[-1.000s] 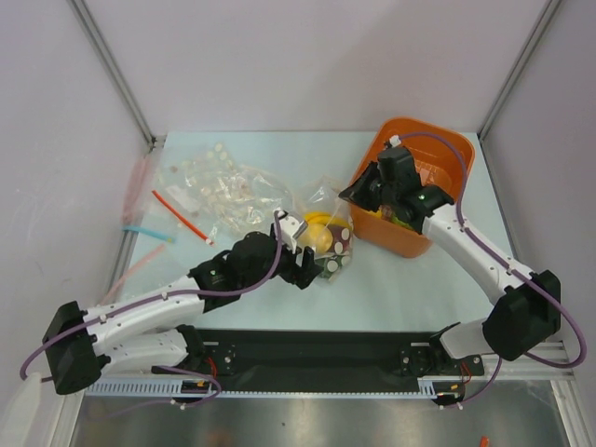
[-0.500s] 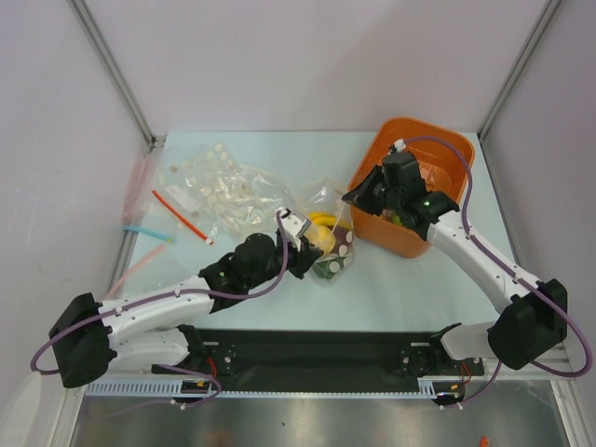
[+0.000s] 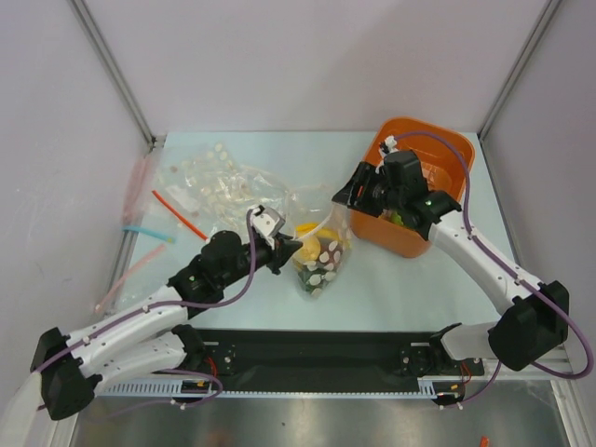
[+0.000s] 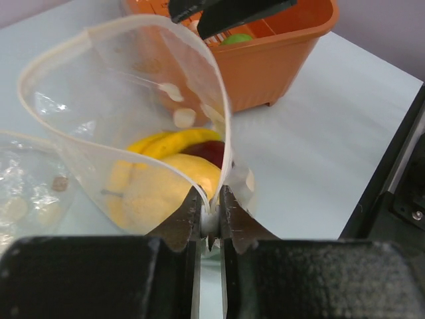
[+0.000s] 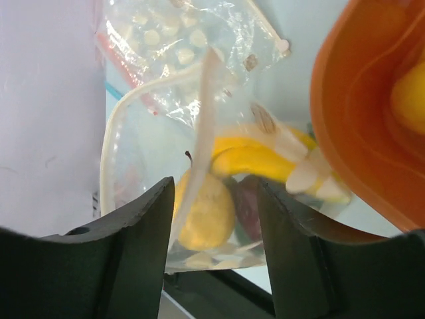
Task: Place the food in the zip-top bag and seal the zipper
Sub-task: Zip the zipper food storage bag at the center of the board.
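Zip-top bag (image 3: 319,259): dotted, mouth gaping, on the table (image 3: 419,279) just left of the orange basket (image 3: 445,149).
Food: banana (image 4: 174,141), yellow fruit (image 4: 189,174) and dark red piece (image 4: 211,151) lie inside the bag.
Left gripper (image 4: 210,214): fingers clamped on the bag's rim strip.
Right gripper (image 5: 212,199): fingers apart, the opposite rim running between them, at the basket's near-left corner.

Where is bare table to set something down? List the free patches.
Free: the table patch between the zip-top bag, the orange basket and the right arm; also the far strip between the clear bag pile and the basket. Crowded: far left, with that pile and loose coloured strips.
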Tool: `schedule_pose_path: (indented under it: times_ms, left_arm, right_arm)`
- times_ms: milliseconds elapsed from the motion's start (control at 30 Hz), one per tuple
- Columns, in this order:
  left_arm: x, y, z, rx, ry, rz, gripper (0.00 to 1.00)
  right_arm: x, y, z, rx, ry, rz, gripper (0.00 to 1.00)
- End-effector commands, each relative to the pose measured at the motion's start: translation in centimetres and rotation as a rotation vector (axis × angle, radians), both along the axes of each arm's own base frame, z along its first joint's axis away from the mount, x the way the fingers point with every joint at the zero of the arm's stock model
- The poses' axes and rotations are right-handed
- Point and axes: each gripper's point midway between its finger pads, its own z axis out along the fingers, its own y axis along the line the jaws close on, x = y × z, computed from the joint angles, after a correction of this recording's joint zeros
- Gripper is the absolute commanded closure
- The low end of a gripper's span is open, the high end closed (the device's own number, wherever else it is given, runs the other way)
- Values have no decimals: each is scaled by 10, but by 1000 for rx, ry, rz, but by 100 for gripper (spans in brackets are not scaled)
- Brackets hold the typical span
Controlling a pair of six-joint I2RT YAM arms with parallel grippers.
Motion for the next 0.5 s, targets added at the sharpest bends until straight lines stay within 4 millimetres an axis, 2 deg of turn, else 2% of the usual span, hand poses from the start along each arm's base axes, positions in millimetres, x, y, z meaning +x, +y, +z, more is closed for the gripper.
schedule_pose_path:
  times_ms: [0,67,133,167,200,300,367,467]
  left_arm:
    - [-11,7,15,15,-59,-84,99]
    - [-17,9,15,35,-54,-114,100]
    - [-21,10,13,52,-58,-133,100]
    - [-23,10,15,51,-68,-146,100]
    - [-26,11,11,63,-53,-159,100]
    - [-28,14,12,96,-83,-174,100]
    - [-29,15,14,114,-98,-190,100]
    - [-34,16,14,137,-107,-221,100]
  right_arm:
    - [-6,10,44,-20,-189,175,42]
    - [-8,11,51,-35,-204,204,40]
    - [-13,15,55,-67,-226,253,32]
    - [-12,17,63,-101,-282,294,24]
    - [-20,24,67,-119,-317,343,22]
    - [-25,30,77,-157,-464,451,23]
    - [-28,35,76,-152,-488,506,25]
    - [-21,40,61,-221,-489,560,27]
